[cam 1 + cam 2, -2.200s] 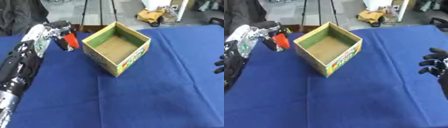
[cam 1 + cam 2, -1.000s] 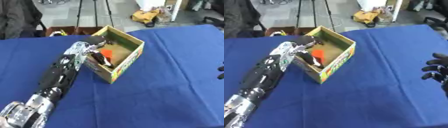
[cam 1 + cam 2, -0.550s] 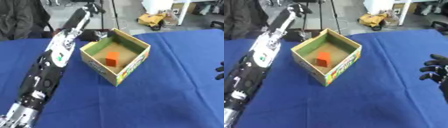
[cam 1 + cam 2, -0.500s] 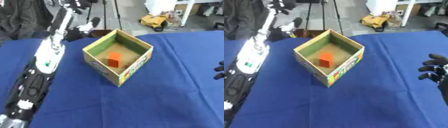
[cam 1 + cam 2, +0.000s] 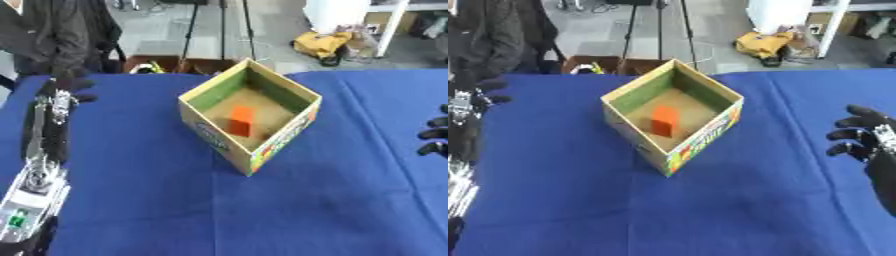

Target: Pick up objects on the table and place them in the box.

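The cardboard box (image 5: 282,133), green inside, stands open-topped in the middle of the blue table. An orange block (image 5: 241,120) stands on the box floor. My left arm lies along the table's left side. Its dark left hand (image 5: 64,86) is over the far left of the table, well away from the box, open and holding nothing. My right hand (image 5: 863,133) hovers at the right edge with relaxed, spread fingers, also holding nothing.
The blue cloth (image 5: 710,200) covers the whole table. Beyond its far edge are a tripod's legs (image 5: 188,35), a yellow bag (image 5: 322,45) on the floor and a person in dark clothes (image 5: 52,35) at the upper left.
My left hand carried the orange block to the box and let it go inside. The arm then lifted and swung back to the left side. The right hand stayed put.
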`<state>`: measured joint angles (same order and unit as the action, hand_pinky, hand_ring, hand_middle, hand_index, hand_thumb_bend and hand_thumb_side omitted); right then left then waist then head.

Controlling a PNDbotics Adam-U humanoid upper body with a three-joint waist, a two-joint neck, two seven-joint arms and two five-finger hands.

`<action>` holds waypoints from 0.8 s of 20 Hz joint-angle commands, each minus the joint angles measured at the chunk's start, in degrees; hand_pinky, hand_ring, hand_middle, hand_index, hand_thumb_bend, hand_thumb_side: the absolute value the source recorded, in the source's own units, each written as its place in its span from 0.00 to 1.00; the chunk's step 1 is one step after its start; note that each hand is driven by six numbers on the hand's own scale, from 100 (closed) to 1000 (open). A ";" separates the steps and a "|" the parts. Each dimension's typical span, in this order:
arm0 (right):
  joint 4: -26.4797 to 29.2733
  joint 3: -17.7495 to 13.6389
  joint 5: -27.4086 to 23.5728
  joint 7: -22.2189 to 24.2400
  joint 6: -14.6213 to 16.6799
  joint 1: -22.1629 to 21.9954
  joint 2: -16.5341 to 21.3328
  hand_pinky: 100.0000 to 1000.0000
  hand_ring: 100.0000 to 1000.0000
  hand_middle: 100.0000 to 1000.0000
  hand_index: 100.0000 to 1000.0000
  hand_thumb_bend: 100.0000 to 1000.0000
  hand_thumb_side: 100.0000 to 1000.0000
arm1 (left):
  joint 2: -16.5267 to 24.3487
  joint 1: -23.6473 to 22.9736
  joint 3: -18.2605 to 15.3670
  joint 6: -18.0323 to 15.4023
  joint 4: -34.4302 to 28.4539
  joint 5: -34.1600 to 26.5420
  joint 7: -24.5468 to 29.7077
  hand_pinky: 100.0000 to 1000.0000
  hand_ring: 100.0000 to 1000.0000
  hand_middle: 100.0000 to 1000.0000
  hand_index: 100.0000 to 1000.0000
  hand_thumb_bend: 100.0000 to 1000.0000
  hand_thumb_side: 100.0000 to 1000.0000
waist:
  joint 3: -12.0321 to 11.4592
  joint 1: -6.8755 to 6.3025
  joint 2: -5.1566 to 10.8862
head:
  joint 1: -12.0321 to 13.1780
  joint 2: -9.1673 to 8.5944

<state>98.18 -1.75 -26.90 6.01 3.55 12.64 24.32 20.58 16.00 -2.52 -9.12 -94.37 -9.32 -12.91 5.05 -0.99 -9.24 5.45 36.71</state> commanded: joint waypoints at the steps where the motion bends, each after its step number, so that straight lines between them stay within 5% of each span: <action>1: 0.98 -0.56 -0.10 -0.20 0.13 0.70 1.18 0.44 0.57 0.56 0.78 0.00 0.54 | 0.34 -0.73 -1.31 0.74 -1.33 -2.58 0.04 0.62 0.71 0.69 0.74 0.67 0.82 | -0.16 0.04 0.76 | -0.19 -0.27; 16: 0.96 -0.75 0.02 -0.70 0.14 0.65 1.10 0.44 0.58 0.57 0.77 0.00 0.54 | -1.76 -3.53 -1.73 1.79 -0.59 -2.51 1.31 0.61 0.71 0.69 0.73 0.64 0.81 | -0.66 -0.18 0.66 | -0.62 0.01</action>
<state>98.18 -1.79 -26.90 5.47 3.55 12.64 24.32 18.09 12.11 -3.54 -7.30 -94.30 -11.94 -11.88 4.47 -1.26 -9.18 4.93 36.72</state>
